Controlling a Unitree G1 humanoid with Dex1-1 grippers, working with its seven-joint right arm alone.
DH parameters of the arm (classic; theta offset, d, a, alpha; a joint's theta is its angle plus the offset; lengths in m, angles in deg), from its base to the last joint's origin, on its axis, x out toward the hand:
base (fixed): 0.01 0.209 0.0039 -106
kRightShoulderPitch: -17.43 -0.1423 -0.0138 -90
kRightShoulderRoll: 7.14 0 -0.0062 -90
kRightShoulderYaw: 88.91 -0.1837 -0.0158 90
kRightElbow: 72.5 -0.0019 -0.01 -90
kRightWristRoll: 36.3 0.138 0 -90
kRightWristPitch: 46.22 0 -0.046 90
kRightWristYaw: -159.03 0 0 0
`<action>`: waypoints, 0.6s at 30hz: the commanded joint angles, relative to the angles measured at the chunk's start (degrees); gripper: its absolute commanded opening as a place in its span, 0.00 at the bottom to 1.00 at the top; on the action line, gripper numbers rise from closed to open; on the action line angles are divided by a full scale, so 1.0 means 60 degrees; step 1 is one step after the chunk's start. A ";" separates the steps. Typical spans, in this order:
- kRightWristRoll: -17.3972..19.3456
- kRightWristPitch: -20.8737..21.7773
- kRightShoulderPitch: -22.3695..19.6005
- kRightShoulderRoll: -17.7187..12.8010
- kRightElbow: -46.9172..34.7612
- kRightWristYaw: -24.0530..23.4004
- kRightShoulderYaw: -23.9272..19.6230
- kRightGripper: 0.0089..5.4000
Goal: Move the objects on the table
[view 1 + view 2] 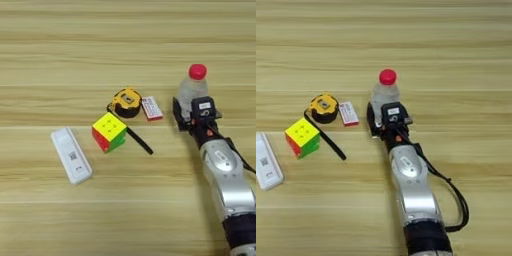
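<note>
- The table point(60, 45) carries everything; its wood fills both views, so I can see none of its edges or corners to place things against, and I go by neighbours instead.
- My right gripper point(192, 119) comes in from the bottom right on the silver forearm point(227, 177) and sits right at the base of the bottle. One black finger shows on the bottle's left side; the other is hidden behind the gripper body, so I cannot tell how wide the claw stands or whether it has the bottle clamped.
- The white flat device point(71, 155) lies furthest left, angled, well apart from the arm and untouched.
- The clear red-capped bottle point(194, 87) stands upright, the rightmost item, against the gripper.
- The puzzle cube point(108, 131) sits just right of the white device, yellow face up.
- The tape measure point(125, 102) rests behind the cube, with the small red-white box point(151, 108) just beside it on the right.
- The tape measure's thin black strap point(139, 141) runs diagonally from beside the cube toward the arm.
- My reading: the bottle is the piece in hand, at grasp or release; no goal spot is marked, so I cannot judge what counts as done. The other four lie clustered, none in contact with the claw.
</note>
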 commanded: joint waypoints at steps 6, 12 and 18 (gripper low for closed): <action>0.1348 0.0209 -0.2415 -0.0350 0.2621 0.0838 -0.0922 0.58; 0.1463 0.0587 -0.3192 -0.0447 0.4160 0.1074 -0.1083 0.58; 0.1354 0.1094 -0.3739 -0.0557 0.5341 0.1062 -0.1116 0.58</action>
